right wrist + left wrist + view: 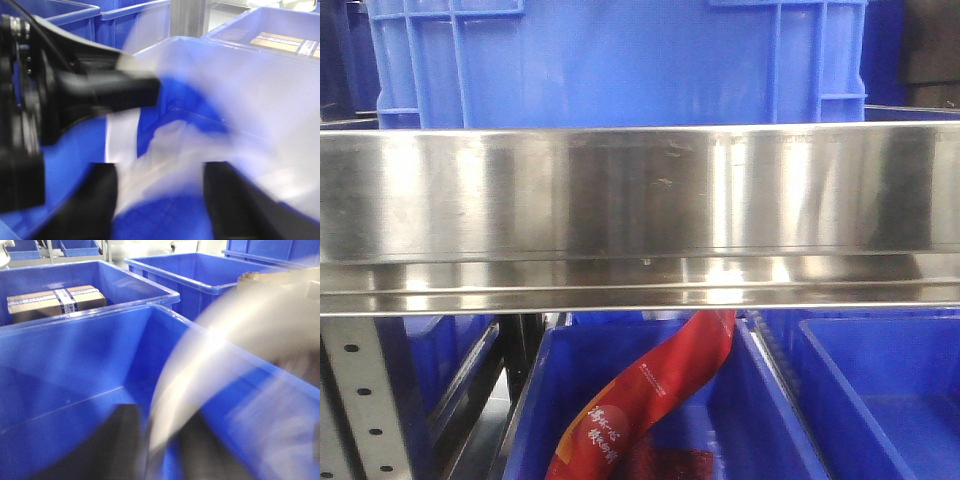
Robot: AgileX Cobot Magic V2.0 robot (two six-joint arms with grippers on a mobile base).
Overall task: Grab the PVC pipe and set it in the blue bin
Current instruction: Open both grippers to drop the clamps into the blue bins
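Black right end effector [107,90], black cable, 2 blurred black fingers [85,205]

- A steel shelf rail [640,215] runs across the whole front view, shiny and faintly scratched.
- A grey upright post [360,400] with a row of holes stands below the rail at the left.
- A red packet [645,400] with white lettering leans slantwise in the crate under the rail, its top end hidden behind the steel.
- A brown cardboard box [55,301] sealed with printed tape lies in the neighbouring crate at upper left of the left wrist view.
- The same taped cardboard box [285,42] lies in a far crate at upper right of the right wrist view.
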